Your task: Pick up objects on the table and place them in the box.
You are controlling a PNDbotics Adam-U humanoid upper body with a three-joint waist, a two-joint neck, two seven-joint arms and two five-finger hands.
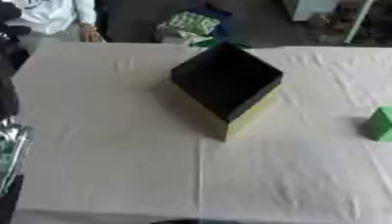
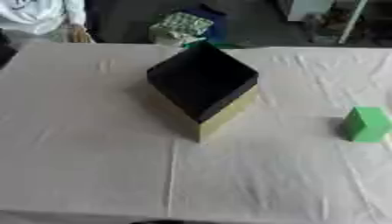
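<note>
Cream cloth covers the worktop (image 2: 92, 166), creased w/ fold lines running near to far, filling most of both views. Beyond the far edge: dark floor, a patterned green-and-white bundle (image 2: 180, 25) next to sth blue, and pale furniture at far right.

Open-topped square box w/ dull yellow cardboard walls and dark black inside (image 2: 202, 83) sits a bit far of centre on the worktop, turned corner-on so one corner points near. Interior is all dark; can't tell if anything is in it. Yellow outer walls show on both the near-left and near-right sides.

Small bright green cube-shaped block (image 2: 365, 124) sits on the cloth at the right, near the right edge, well apart from the box, outside it. In the left eye view it's cut by the frame edge.

Hands: only part of the left robot hand shows, in the left eye view, so open/closed can't be told for left or right. Left eye view has dark and silvery shapes along the left edge (image 1: 9, 144), part of the left hand. Nothing touches the box or the green block.
</note>
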